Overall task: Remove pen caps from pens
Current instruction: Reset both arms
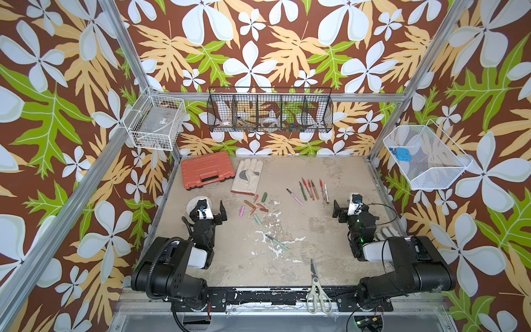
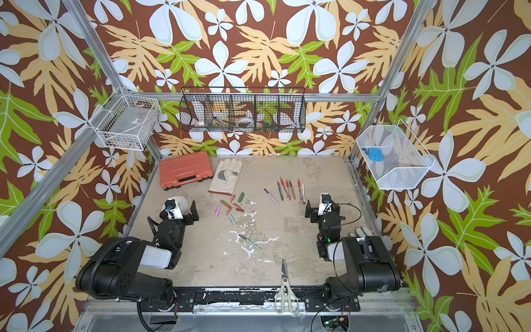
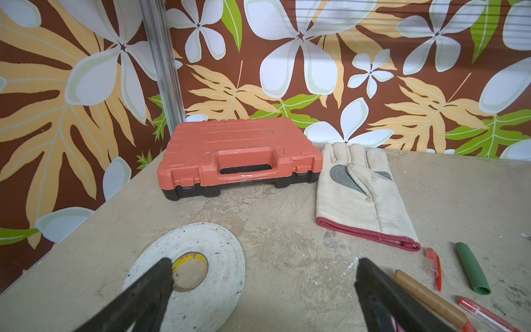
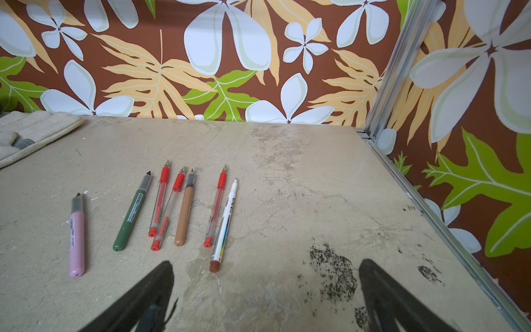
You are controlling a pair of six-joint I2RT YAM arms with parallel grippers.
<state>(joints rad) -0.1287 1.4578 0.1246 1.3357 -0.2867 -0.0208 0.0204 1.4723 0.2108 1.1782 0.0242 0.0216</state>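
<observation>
Though wide open and empty, left end effector by pen caps, right end effector by pens (labels unreadable).

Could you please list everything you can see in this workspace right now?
Row of pens: seven; pink, dark green, three red-and-clear, tan, white; right of centre, tips bare.
Lone pen: one; pale green; table centre.
Pen caps: about eight; mixed colours; loose, left of centre.
Tool case: one; orange-red; far left corner.
Gloves: two; cream; one beside the case, one partly hidden by the right arm.
Tape roll: one; white; by the left gripper.
Scissors: one; grey-handled; near edge.
White baskets: two; side walls.
Black basket: one; back wall.
Left gripper: open, empty.
Right gripper: open, empty.
</observation>
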